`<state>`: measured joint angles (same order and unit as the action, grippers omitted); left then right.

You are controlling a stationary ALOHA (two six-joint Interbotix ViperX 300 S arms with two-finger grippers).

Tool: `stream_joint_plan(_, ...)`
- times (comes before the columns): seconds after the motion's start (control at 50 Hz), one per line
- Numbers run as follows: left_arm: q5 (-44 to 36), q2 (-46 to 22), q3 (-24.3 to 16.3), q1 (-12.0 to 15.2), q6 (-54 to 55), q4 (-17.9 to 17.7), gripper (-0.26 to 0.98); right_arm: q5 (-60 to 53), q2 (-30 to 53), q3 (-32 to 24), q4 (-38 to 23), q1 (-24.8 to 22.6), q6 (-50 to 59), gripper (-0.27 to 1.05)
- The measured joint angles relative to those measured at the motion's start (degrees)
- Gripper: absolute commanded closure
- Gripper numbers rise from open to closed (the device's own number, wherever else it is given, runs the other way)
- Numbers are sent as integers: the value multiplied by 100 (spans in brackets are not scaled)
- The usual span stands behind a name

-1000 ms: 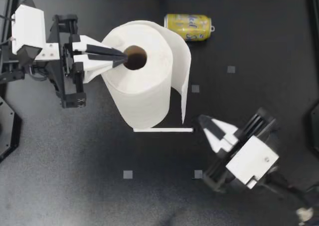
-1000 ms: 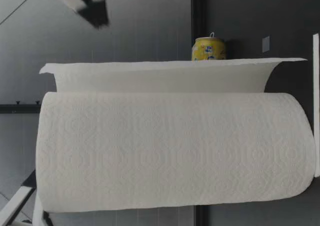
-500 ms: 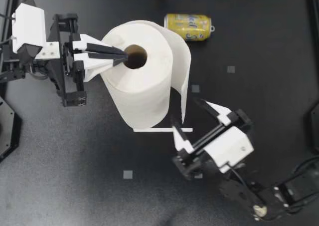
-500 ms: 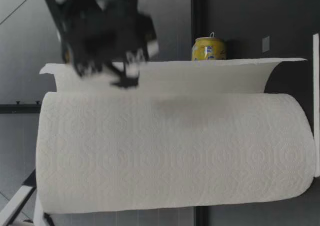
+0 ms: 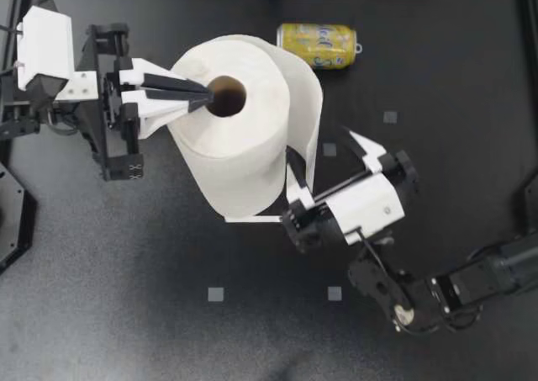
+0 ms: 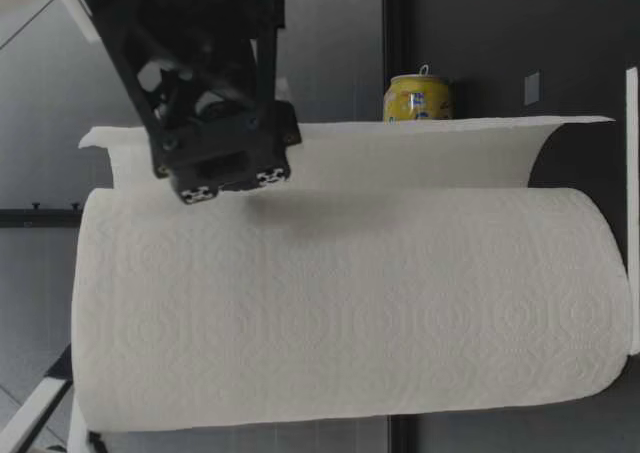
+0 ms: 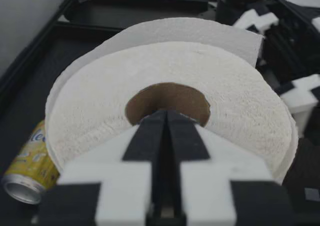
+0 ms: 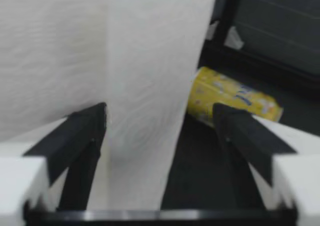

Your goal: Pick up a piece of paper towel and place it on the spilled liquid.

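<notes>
A big paper towel roll [image 5: 239, 137] stands upright in the middle of the table, and a loose sheet [image 5: 309, 137] hangs off its right side. My left gripper [image 5: 204, 100] is shut, its fingertips at the rim of the cardboard core [image 7: 170, 99]. My right gripper [image 5: 321, 151] is open and straddles the loose sheet's free edge. In the right wrist view the sheet [image 8: 150, 86] hangs between the two fingers [image 8: 85, 131], closer to one and touching neither. From table height the roll [image 6: 350, 303] fills the view, with my right arm's wrist [image 6: 215, 93] above the sheet [image 6: 400, 153].
A yellow can [image 5: 318, 44] lies on its side behind the roll. A thin white strip [image 5: 252, 219] lies on the table at the roll's near foot. Small grey squares [image 5: 216, 294] mark the dark tabletop. No liquid shows in any view.
My right gripper has opened and swung in from the lower right to the loose sheet, which now hangs between its fingers. The left arm and the roll have not moved.
</notes>
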<state>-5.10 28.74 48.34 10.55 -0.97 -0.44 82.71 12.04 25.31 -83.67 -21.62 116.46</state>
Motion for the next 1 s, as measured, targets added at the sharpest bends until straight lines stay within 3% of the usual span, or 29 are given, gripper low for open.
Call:
stream_joint_plan(0.36, -18, 18, 44, -9, 0, 0, 60, 0, -9, 0, -18, 360, -290, 7)
stream_joint_plan(0.8, -18, 18, 79, 0, 26, -26, 60, -475, -9, 53, -149, 396, -246, 79)
stream_joint_plan(0.88, -18, 18, 79, 0, 26, -35, 60, -580, -26, 114, -158, 404, -211, 86)
stream_joint_plan(1.0, -26, 26, 97, 0, 26, -62, 60, -589, -88, 220, -158, 396, -167, 86)
